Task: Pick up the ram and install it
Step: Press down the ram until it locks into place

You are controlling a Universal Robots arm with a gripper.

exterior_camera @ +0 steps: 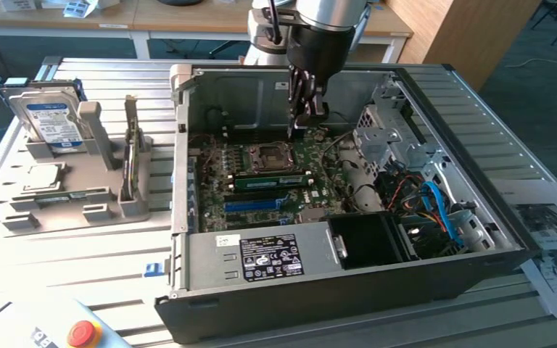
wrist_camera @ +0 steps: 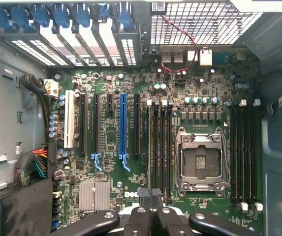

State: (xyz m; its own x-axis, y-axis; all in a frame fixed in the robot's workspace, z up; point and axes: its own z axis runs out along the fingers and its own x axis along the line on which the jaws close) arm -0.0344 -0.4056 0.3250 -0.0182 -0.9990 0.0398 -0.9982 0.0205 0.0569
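The pincer [exterior_camera: 304, 125] hangs clenched, fingers together, inside the computer case [exterior_camera: 356, 290] at one o'clock of the processor socket [exterior_camera: 267, 155], with the ram [exterior_camera: 270, 180] slotted at the socket's six o'clock.

Your tabletop [exterior_camera: 75, 261]: ribbed metal slats, pale grey. You have an open computer case [exterior_camera: 356, 304] lying on its side at the centre, taking up most of the surface. A grey holder [exterior_camera: 66, 206] sits on the slats toward the exterior view's left, near the case but not touching it. Printed sheets [exterior_camera: 550, 232] lie flat at the exterior view's right, beside the case's corner. A pale box with a red button [exterior_camera: 83, 333] sits at the near left. A small blue piece [exterior_camera: 150, 270] is just beside the case wall.
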